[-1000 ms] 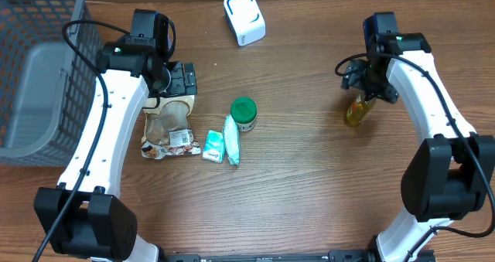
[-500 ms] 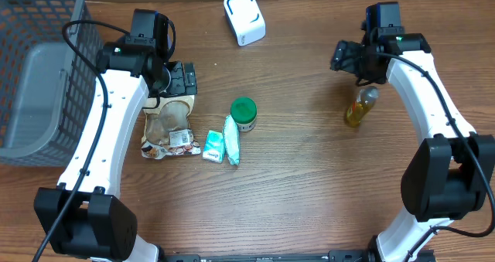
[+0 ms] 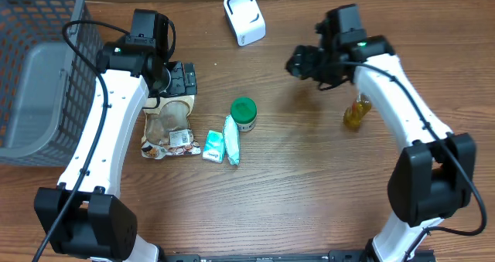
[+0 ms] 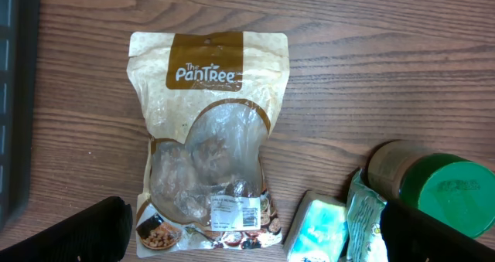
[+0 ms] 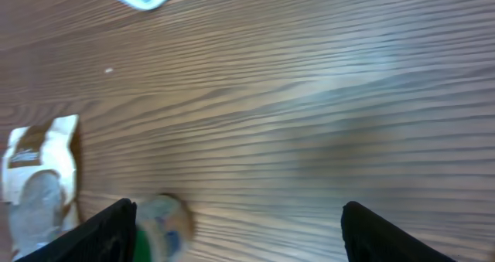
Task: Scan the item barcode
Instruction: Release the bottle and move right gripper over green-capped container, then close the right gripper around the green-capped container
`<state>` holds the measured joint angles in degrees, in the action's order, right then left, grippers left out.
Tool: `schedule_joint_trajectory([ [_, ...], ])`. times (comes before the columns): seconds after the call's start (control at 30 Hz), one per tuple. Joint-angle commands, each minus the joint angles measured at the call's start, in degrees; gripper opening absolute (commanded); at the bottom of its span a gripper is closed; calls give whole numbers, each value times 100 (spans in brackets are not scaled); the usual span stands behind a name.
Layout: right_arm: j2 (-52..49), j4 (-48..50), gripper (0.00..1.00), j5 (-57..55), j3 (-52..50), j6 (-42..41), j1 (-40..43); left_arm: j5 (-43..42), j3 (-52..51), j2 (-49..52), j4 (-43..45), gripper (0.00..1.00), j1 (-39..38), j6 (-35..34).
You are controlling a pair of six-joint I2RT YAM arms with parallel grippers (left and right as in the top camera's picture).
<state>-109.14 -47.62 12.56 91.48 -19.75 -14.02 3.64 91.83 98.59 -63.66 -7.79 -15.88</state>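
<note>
At the bench's point(image 3: 294, 192) 3 o'clock, the bottle point(image 3: 356, 112) is being crowded by the right arm point(image 3: 398, 88), so toppling is being risked; the jaws of the left gripper point(image 3: 182, 79) and right gripper point(image 3: 303, 62) are being held wide, empty.

A wooden table point(image 3: 309, 200) is carrying a snack pouch point(image 3: 166, 129), green-lidded jar point(image 3: 244, 113) and two packets point(image 3: 231, 140) centre-left, a white scanner point(image 3: 244, 17) up top and a yellow bottle point(image 3: 356, 112) at right.

White-shelled arms point(image 3: 100, 131), black joints point(image 3: 147, 32), looping black cables point(image 3: 75, 24)
</note>
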Motion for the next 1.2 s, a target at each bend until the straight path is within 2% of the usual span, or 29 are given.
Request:
schedule_joint_trajectory([
  [0.0,-33,120,81,-376,-42,-776,-474,-28,90,11,0,100,26,111],
  [0.2,-310,323,87,-1272,-42,-1099,-1346,-31,90,11,2,100,26,111],
  [0.33,-562,505,100,-1751,-42,-1097,-1840,-28,90,11,2,100,26,111],
  [0.57,-949,505,100,-2177,-42,-1235,-2302,-28,90,11,2,100,26,111],
  [0.83,-992,-68,100,-2059,-42,-1327,-2306,-28,90,11,2,100,26,111],
  [0.9,-992,-225,83,-2059,-42,-1329,-2282,-31,90,11,2,100,26,111],
  [0.97,-992,-350,75,-2063,-42,-1329,-2249,-28,90,11,2,100,26,111],
  [1.17,-990,-822,75,-2068,-26,-1513,-2061,-28,90,11,2,100,26,111],
])
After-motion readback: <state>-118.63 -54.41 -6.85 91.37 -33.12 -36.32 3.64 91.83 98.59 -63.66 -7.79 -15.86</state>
